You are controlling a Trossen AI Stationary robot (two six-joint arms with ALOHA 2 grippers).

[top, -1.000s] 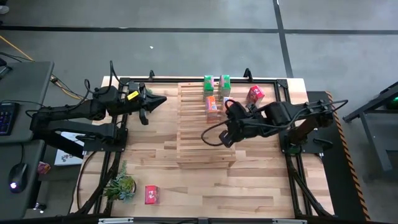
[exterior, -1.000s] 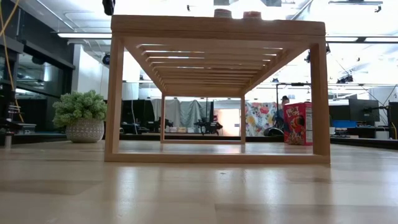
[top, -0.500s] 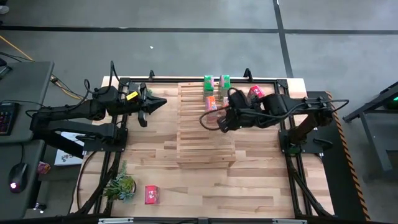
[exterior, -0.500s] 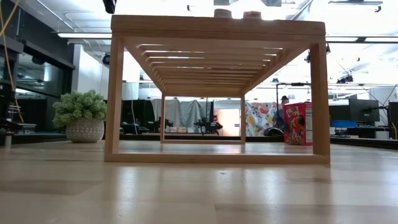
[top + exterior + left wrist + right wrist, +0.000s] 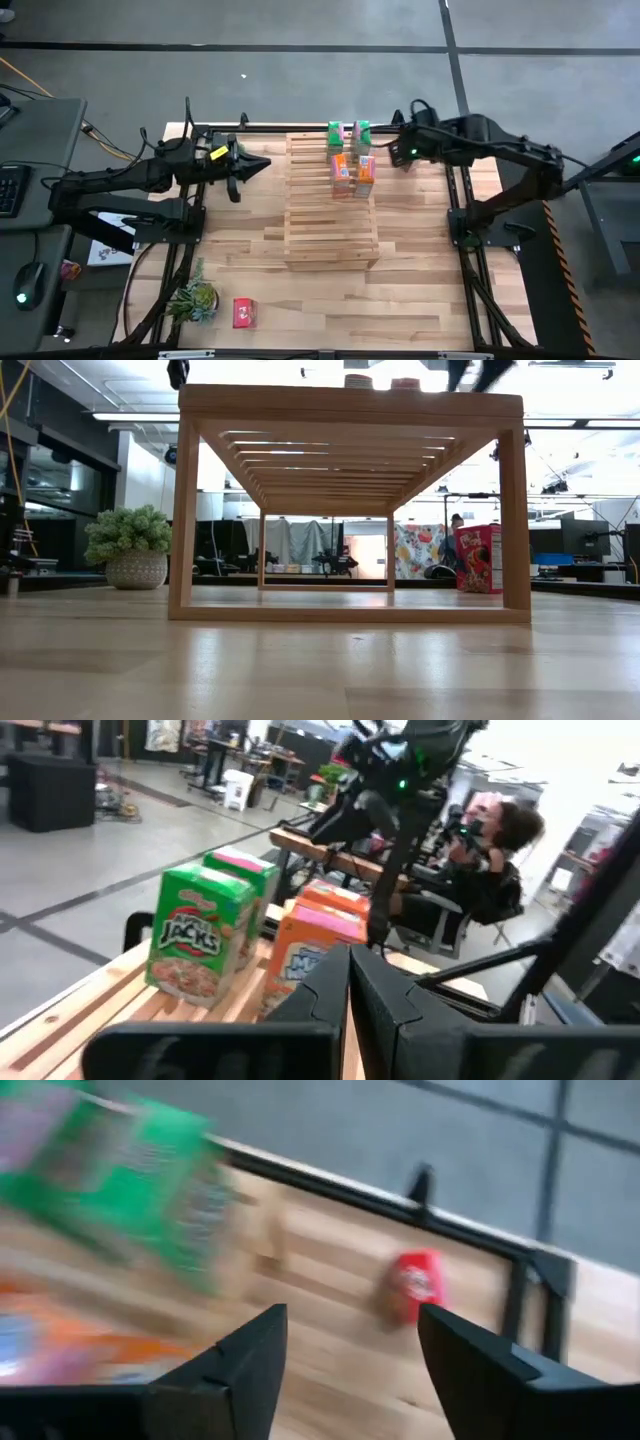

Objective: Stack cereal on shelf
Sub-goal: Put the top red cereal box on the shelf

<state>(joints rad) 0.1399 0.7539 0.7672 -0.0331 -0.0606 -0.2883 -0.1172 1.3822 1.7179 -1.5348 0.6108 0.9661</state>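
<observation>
The shelf [image 5: 330, 205] of pale slats stands mid-table. On its far top end stand two green cereal boxes [image 5: 347, 133] and, in front of them, two orange ones [image 5: 353, 172]; the left wrist view shows them too [image 5: 200, 945]. One red box [image 5: 415, 1285] stands on the table off the shelf's far right corner, also in the low view [image 5: 478, 558]. Another red box [image 5: 243, 312] lies near the front left. My right gripper [image 5: 397, 153] hangs open above the far right red box, touching nothing. My left gripper [image 5: 258, 165] waits shut, left of the shelf.
A potted plant [image 5: 195, 298] stands at the front left corner, next to the red box there. A black frame [image 5: 450, 130] runs along the table's edges. Bare shelf top lies nearer than the boxes. A person [image 5: 495, 860] sits beyond the table.
My right gripper has swung from above the shelf's middle right toward the table's far right corner, keeping its height as it went. The second orange box, which the arm covered before, now shows beside the first.
</observation>
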